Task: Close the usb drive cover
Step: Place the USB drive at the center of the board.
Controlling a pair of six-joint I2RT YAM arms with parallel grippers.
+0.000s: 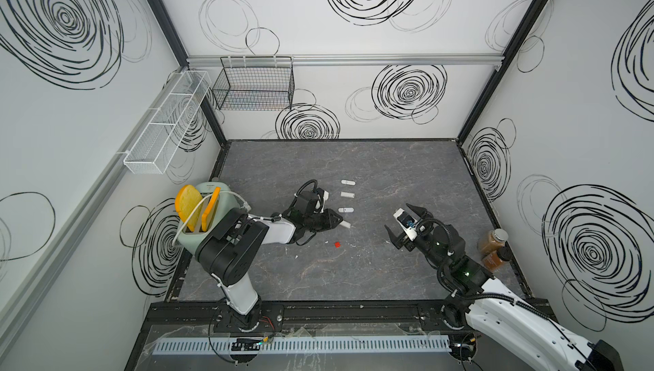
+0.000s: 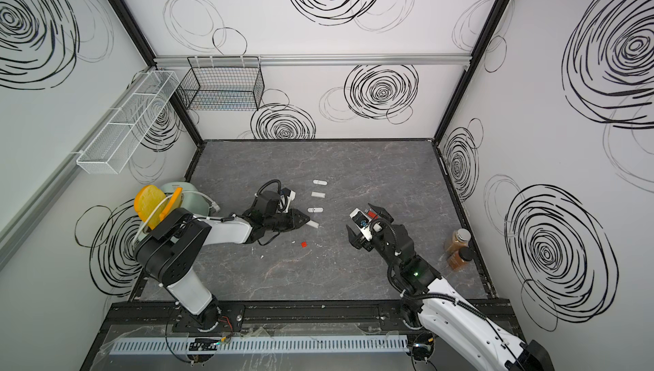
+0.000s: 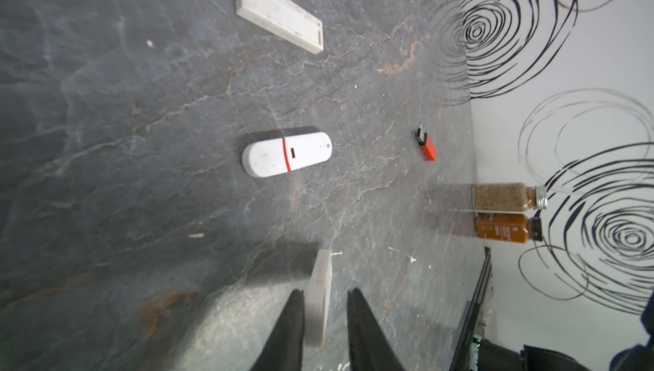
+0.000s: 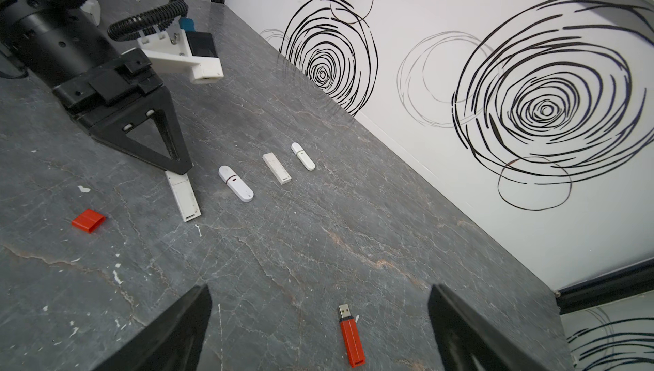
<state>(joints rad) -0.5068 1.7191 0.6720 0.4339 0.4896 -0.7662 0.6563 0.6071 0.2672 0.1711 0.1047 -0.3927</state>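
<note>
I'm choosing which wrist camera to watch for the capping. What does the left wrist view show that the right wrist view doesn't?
Only the left wrist view: two spice jars. Only the right wrist view: the loose red cap and a far rounded white drive. Both: the uncapped red USB drive, the red-lined white drive and the flat white drive at the left gripper.
</note>
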